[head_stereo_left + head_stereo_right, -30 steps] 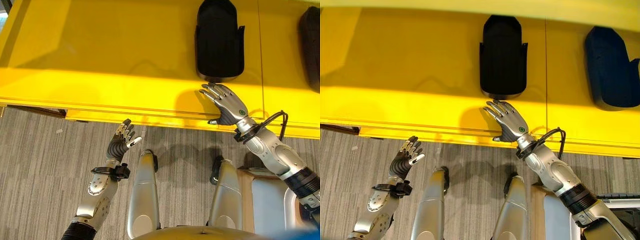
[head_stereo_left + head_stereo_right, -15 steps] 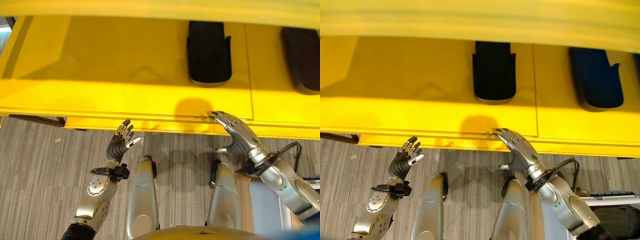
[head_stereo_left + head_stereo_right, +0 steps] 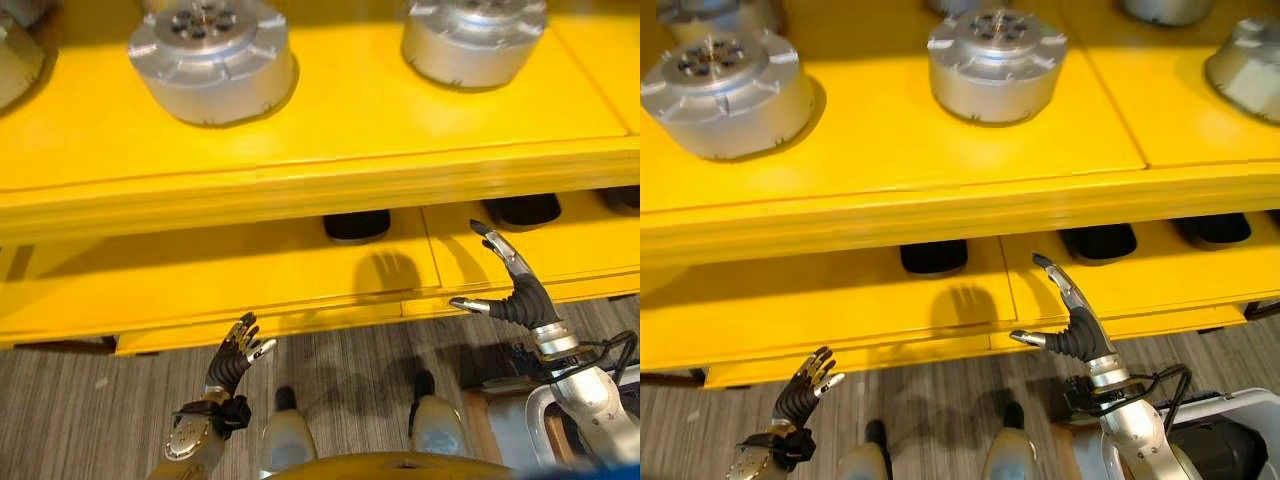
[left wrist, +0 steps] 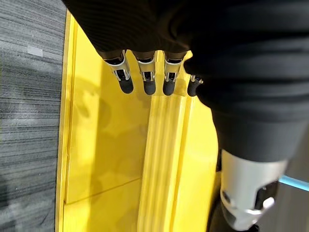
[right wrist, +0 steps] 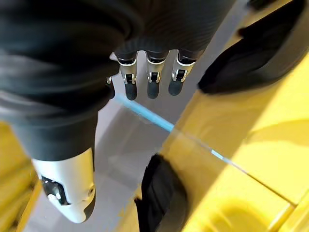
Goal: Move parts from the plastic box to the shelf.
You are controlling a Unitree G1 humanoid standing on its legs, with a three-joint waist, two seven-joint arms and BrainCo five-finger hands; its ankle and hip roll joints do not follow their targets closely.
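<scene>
Since both hands are empty, I'd say the robot is between parts: one drop-off looks done and the next pick hasn't started. The right hand (image 3: 1072,318) hovers in front of the yellow shelf (image 3: 300,185), just off its lower tier's front edge, fingers straight and thumb stuck out sideways, holding nothing. The left hand (image 3: 232,362) hangs lower down, below the shelf's bottom lip, fingers relaxed and spread, also empty. The parts already on the shelf are the black parts (image 3: 934,256) tucked back on the lower tier, plus silver round parts (image 3: 212,55) on the tier above. The plastic box (image 3: 1230,440) is down by the right arm, in front of the shelf, towards the right, with something dark inside, though I can't tell exactly what. My guess for the next move: swing the right arm back down to that box and close the fingers round another part. Compared with a second ago, the whole view has tipped upward, so the upper tier now shows, and that's the camera, not the shelf. The right hand was flat on the lower tier right below a black part then; now it's pulled off and clear of it. The left hand has barely changed.
</scene>
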